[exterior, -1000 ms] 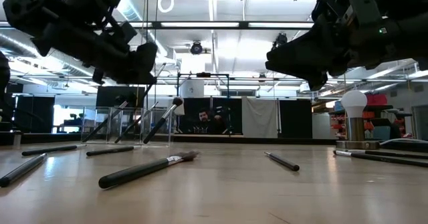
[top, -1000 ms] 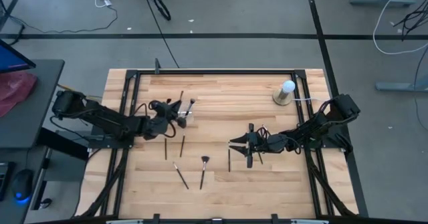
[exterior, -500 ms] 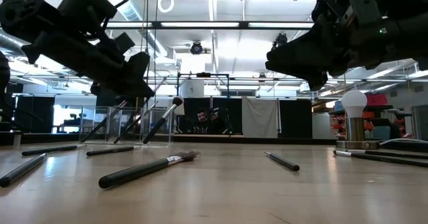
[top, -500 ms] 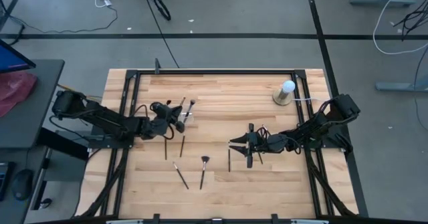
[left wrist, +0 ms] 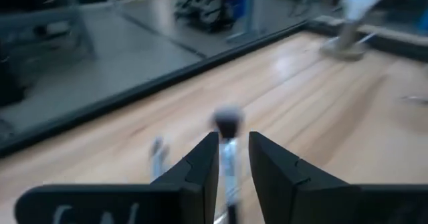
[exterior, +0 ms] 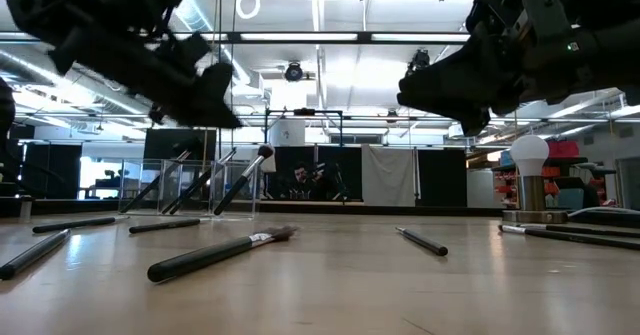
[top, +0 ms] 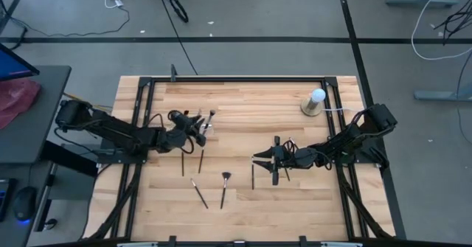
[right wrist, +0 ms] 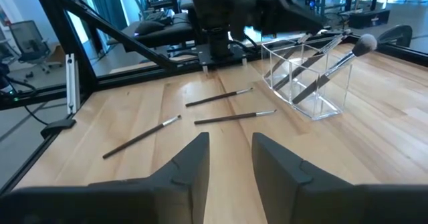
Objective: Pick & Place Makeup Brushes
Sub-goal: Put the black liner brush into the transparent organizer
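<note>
Left fingers (left wrist: 233, 158) parted, 6 brushes (right wrist: 231, 107) flat

Blurred makeup brush (left wrist: 229, 158) between parted end effector (left wrist: 233, 158) fingers (left wrist: 273, 170).

Bright ceiling strips (exterior: 300, 37) light the room evenly from above, so the table (top: 243, 203) shows only faint, short shadows. At table height the arms hang as dark silhouettes against the glare. The left wrist picture is smeared with blur; the brush (left wrist: 229, 127) ahead is soft. The right wrist picture is crisp, with window glare behind.
</note>
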